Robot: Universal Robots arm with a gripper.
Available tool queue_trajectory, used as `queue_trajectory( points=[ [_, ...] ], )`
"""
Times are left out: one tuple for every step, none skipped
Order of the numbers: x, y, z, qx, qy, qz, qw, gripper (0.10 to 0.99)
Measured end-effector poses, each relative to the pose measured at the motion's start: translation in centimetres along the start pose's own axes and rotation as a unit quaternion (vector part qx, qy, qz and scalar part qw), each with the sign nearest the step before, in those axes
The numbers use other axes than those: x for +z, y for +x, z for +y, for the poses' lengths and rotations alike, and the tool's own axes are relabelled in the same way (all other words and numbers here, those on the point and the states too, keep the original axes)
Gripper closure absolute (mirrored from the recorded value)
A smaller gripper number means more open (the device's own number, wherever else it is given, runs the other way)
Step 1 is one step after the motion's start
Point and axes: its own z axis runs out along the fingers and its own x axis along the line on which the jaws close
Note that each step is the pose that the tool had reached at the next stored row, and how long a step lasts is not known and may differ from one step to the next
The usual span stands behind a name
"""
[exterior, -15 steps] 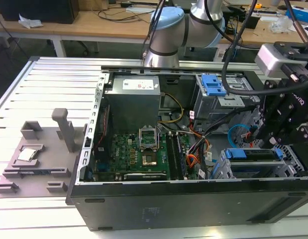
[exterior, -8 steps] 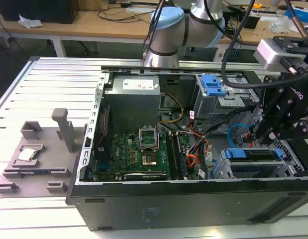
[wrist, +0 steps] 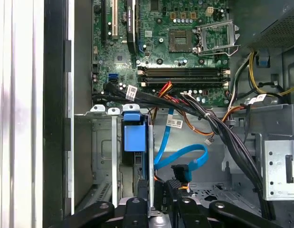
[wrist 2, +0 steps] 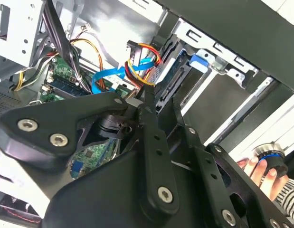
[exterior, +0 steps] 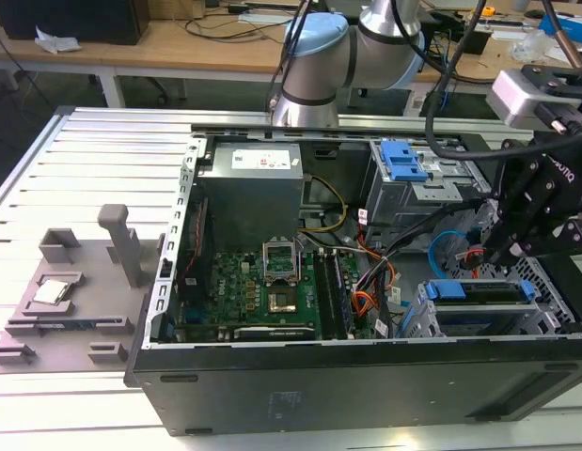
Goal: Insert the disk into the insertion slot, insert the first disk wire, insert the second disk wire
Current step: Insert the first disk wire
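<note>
A ribbed silver table (exterior: 84, 141) holds the black computer box (exterior: 366, 395); wooden desks (exterior: 178, 47) stand beyond the claw (exterior: 505, 252). The flat, blue-edged disk (exterior: 483, 294) sits in the holey metal insertion slot (exterior: 425, 321), close below the claw. The claw is part open.

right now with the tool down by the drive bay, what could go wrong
1. The tool sits close to the looped blue cable; it could snag or tug it.
2. The black wire bundle crosses beside the disk, easy to catch.
3. A person's hand is close to the arm.
</note>
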Motion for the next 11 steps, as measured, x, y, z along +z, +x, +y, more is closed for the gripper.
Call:
queue_trajectory(
  points=[
    [0.08,-0.01,-0.09,0.000,-0.0014,0.0001,1.0000,0.784],
    [0.29,-0.01,-0.24,0.000,-0.0038,0.0001,1.0000,0.784],
    [0.37,-0.01,-0.27,0.000,-0.0048,0.0002,1.0000,0.784],
    [0.51,-0.01,-0.30,0.000,-0.0055,0.0001,1.0000,0.784],
    [0.65,-0.02,-0.32,0.000,-0.0058,0.0002,1.0000,0.784],
    [0.65,-0.01,-0.32,0.000,-0.0057,0.0002,1.0000,0.784],
    [0.65,-0.01,-0.32,0.000,-0.0057,0.0003,1.0000,0.784],
    [0.65,-0.01,-0.32,0.000,-0.0057,0.0003,1.0000,0.784],
    [0.65,-0.01,-0.32,0.000,-0.0057,0.0003,1.0000,0.784],
    [0.66,-0.02,-0.32,0.000,-0.0057,0.0003,1.0000,0.800],
    [0.66,-0.01,-0.32,0.000,-0.0057,0.0003,1.0000,0.867]
  ],
)
